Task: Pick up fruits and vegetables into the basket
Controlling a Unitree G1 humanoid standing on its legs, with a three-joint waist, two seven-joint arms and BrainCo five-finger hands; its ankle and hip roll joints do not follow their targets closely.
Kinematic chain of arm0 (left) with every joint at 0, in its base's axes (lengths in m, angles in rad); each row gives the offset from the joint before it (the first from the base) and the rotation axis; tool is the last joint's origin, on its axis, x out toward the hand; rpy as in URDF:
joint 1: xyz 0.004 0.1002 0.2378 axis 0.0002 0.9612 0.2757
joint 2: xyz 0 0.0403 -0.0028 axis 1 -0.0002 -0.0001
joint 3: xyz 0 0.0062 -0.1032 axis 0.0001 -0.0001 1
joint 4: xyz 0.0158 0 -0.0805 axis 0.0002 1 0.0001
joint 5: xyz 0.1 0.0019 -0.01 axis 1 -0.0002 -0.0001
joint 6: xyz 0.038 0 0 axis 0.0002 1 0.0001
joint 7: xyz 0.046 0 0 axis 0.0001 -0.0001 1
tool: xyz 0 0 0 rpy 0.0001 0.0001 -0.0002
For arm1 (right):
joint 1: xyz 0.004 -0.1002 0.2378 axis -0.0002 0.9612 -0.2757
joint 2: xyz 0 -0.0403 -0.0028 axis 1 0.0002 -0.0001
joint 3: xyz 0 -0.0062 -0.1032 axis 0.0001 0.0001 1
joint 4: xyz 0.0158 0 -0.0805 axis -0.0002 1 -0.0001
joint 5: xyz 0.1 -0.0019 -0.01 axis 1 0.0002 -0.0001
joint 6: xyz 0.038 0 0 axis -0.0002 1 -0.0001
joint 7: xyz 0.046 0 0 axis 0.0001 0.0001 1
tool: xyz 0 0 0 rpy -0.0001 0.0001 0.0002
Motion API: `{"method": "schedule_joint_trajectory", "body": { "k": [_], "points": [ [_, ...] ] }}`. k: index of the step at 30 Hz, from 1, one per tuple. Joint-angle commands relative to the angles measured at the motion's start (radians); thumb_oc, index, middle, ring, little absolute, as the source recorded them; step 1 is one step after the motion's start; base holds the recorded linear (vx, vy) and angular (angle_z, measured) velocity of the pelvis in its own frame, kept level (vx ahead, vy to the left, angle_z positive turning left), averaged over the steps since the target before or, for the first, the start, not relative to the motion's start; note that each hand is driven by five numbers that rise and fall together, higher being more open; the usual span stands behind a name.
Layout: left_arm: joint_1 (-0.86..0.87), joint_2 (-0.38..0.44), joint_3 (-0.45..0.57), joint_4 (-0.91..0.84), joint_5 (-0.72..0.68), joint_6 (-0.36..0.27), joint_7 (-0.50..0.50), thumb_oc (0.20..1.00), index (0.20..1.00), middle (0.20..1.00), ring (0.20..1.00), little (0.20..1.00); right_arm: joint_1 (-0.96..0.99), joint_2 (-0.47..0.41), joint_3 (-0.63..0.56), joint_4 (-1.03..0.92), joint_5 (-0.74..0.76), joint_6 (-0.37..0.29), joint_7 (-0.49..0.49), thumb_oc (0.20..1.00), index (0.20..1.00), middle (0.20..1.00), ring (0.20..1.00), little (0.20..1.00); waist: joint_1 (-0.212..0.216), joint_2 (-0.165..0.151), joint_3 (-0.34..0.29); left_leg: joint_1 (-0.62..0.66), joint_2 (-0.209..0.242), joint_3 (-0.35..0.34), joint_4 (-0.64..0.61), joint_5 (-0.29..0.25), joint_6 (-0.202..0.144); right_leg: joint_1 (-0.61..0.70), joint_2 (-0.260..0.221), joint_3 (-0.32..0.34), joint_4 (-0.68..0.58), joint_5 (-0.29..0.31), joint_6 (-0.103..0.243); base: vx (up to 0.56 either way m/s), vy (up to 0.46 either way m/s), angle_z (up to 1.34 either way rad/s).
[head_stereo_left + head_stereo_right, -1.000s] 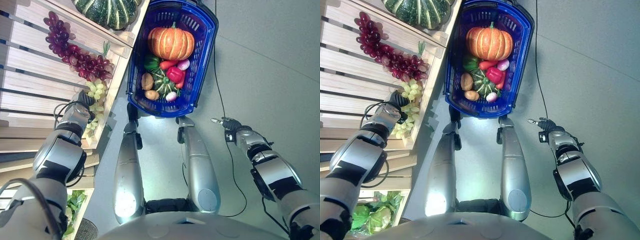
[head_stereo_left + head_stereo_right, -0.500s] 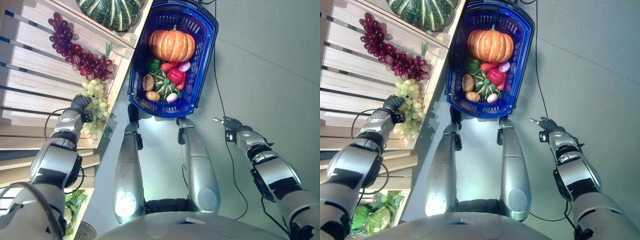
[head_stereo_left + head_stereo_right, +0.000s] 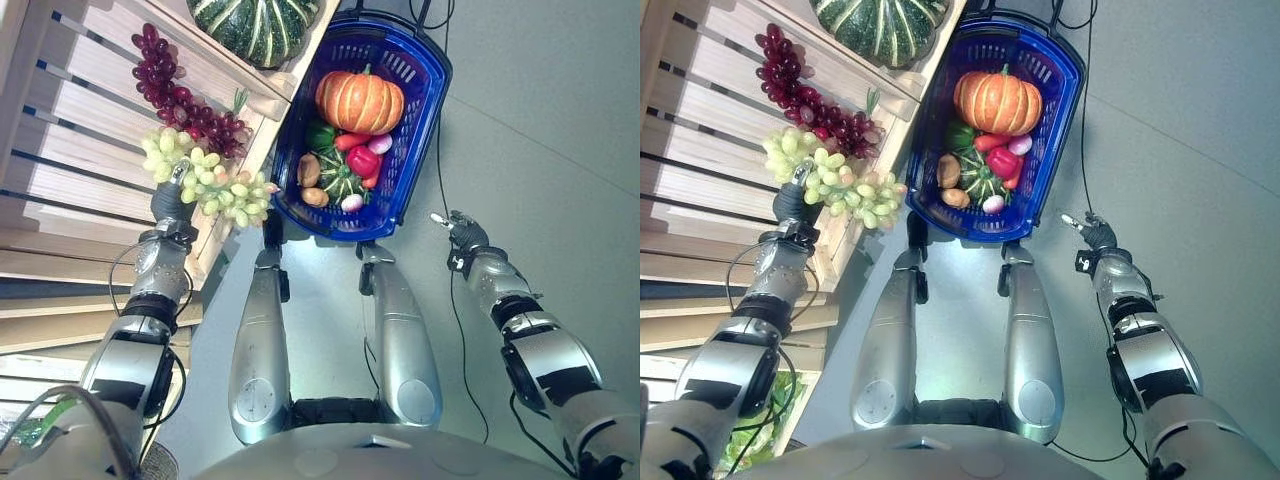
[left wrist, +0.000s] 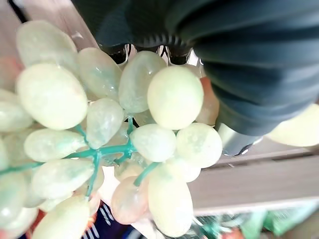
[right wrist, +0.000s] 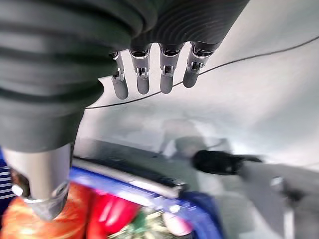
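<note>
The left hand (image 3: pixel 172 196) is closed round the stem end of the green grapes (image 3: pixel 205 178). The bunch has come up off the wooden shelf (image 3: pixel 80 130) since half a second ago, when it still lay at the shelf's front edge. It now hangs sideways from the hand, its loose end reaching toward the blue basket (image 3: pixel 418 150). In the left wrist view the grapes (image 4: pixel 99 134) crowd right against the dark cover, with the fingers hidden behind them. The purple grapes (image 3: pixel 185 95) lie on the shelf just above, untouched, and the striped green squash (image 3: pixel 255 25) sits further back.

The right hand (image 3: pixel 456 229) hangs out over the floor beside the basket with fingers straight and relaxed, holding nothing.

The basket already holds an orange pumpkin (image 3: pixel 360 102), a red pepper (image 3: pixel 362 160), a green pepper (image 3: pixel 320 135), a small striped squash (image 3: pixel 341 183) and several smaller pieces.

Assessment: the pick is made. The carry across to the basket remains, and a loosely hanging bunch could swing or snag on the shelf edge.
</note>
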Motion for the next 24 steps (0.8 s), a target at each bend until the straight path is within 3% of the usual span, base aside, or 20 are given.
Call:
{"method": "schedule_joint_trajectory", "body": {
  "k": [1, 7, 13, 24],
  "points": [
    [0.014, 0.004, 0.065, -0.089, -0.041, -0.088, -0.061, 0.2, 0.2, 0.2, 0.2, 0.2, 0.064, -0.033, -0.027, -0.072, 0.046, -0.057, -0.03, 1.0, 1.0, 1.0, 1.0, 1.0, 0.001, 0.018, -0.031, -0.013, -0.105, 0.033, -0.014, -0.037, 0.076, 0.049, 0.068, -0.055, -0.009, -0.07, -0.011, 0.0, -0.013, 0.03],
    [0.045, 0.012, 0.066, -0.244, 0.001, -0.14, -0.087, 0.2, 0.2, 0.2, 0.2, 0.2, 0.106, -0.029, -0.02, -0.31, 0.057, -0.113, -0.098, 1.0, 1.0, 1.0, 1.0, 1.0, 0.0, 0.016, -0.031, -0.001, -0.104, 0.035, -0.021, -0.036, 0.077, 0.062, 0.066, -0.058, -0.011, -0.069, -0.013, 0.0, -0.007, 0.03],
    [0.067, 0.005, 0.072, -0.408, 0.081, -0.206, -0.077, 0.2, 0.2, 0.2, 0.2, 0.2, 0.181, -0.007, -0.016, -0.598, -0.031, -0.198, -0.136, 1.0, 1.0, 1.0, 1.0, 1.0, -0.013, 0.017, -0.031, 0.013, -0.103, 0.042, -0.026, -0.041, 0.078, 0.077, 0.064, -0.055, -0.012, -0.077, -0.011, 0.0, 0.0, 0.0],
    [0.024, 0.026, 0.02, -0.609, 0.273, -0.213, 0.049, 0.2, 0.2, 0.2, 0.2, 0.2, 0.192, 0.002, -0.005, -0.868, -0.144, -0.216, -0.121, 1.0, 1.0, 1.0, 1.0, 1.0, -0.029, 0.021, -0.031, 0.017, -0.098, 0.057, -0.034, -0.034, 0.078, 0.081, 0.062, -0.05, -0.015, -0.078, -0.009, 0.0, 0.003, 0.0]
  ]
}}
